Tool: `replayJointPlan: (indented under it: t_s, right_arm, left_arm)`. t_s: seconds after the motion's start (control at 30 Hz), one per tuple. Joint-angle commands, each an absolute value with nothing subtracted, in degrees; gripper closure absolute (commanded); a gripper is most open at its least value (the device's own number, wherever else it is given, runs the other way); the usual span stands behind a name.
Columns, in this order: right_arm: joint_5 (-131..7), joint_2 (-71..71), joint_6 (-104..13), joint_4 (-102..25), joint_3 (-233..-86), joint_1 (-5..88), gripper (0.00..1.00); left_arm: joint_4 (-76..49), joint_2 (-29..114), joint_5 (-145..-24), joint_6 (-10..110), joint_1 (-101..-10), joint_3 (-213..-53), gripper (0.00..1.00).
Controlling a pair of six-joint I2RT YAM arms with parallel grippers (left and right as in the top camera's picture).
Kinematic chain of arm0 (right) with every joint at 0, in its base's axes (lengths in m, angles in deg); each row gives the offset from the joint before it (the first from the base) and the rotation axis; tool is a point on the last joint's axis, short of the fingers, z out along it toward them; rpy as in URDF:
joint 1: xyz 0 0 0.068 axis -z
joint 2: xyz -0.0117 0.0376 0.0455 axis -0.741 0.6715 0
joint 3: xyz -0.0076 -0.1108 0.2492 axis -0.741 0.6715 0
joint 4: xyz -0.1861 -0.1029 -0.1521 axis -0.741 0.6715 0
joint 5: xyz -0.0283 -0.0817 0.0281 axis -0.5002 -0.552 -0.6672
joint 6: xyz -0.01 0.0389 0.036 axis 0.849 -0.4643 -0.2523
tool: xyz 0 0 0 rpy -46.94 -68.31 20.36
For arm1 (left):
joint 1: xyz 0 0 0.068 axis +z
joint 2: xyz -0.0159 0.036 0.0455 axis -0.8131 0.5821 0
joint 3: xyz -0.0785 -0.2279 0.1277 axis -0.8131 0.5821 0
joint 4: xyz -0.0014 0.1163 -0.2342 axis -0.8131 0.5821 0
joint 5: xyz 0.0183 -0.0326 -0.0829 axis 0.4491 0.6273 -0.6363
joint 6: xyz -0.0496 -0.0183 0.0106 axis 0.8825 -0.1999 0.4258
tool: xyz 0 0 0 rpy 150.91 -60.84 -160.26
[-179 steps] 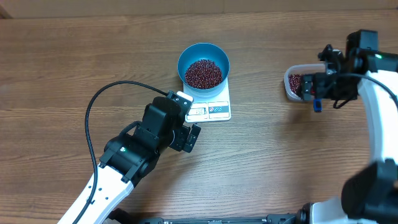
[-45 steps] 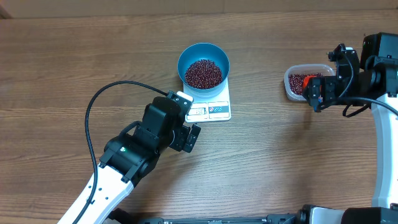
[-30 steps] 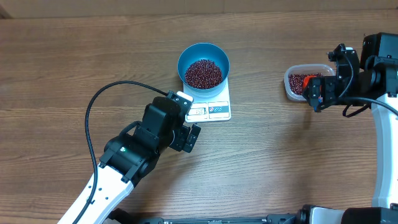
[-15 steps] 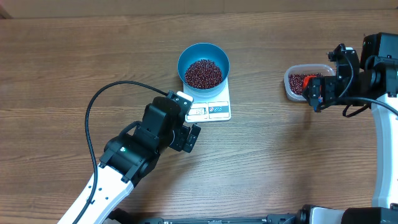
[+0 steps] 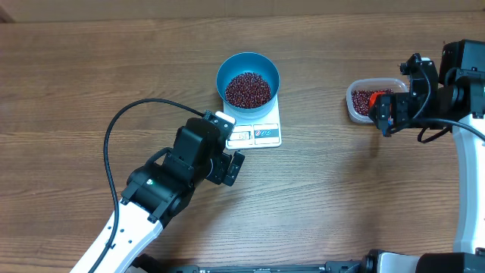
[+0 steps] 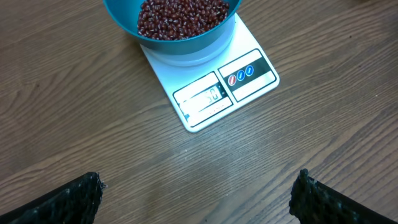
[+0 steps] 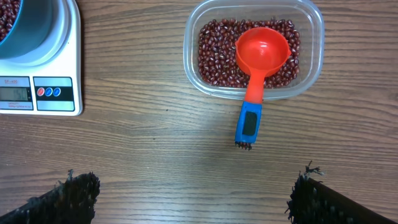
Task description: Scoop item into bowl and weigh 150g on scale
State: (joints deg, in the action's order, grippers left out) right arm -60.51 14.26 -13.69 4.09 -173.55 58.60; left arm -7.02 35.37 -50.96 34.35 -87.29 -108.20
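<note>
Beans (image 5: 248,89), small, roundish and dark maroon, are lying heaped in the deep round blue bowl (image 5: 221,74). It is sitting on the far part of the flat white rectangular scale (image 5: 267,135), at the far middle of the wood-grained worktop (image 5: 341,197). More beans are filling a clear rounded plastic tub (image 7: 314,43) well to the right, with an orange-red scoop (image 7: 262,52) resting on them, its blue handle sticking out over the rim. Left jaws are standing spread wide, gripping nothing, near the scale, their rough black fingertips (image 6: 69,201) well apart. Right jaws are likewise hanging released beside the tub.
</note>
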Motion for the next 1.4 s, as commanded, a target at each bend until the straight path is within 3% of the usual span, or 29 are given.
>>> replayJointPlan:
  t_s: [0.0, 0.83, 1.37]
  right_arm:
    - [-60.03, 14.26, -13.63, 3.85, -175.08, 58.82, 0.0]
    - [-60.03, 14.26, -13.63, 3.83, -175.08, 58.82, 0.0]
    - [-60.03, 14.26, -13.65, 3.83, -175.08, 58.82, 0.0]
  left_arm:
    - [-7.1, 35.57, -51.66, 33.34, -87.05, -108.22, 0.01]
    - [-4.09, 33.25, -51.66, 33.34, -87.03, -108.22, 0.0]
    - [-8.98, 12.69, -53.87, 34.0, -76.71, -97.97, 0.0]
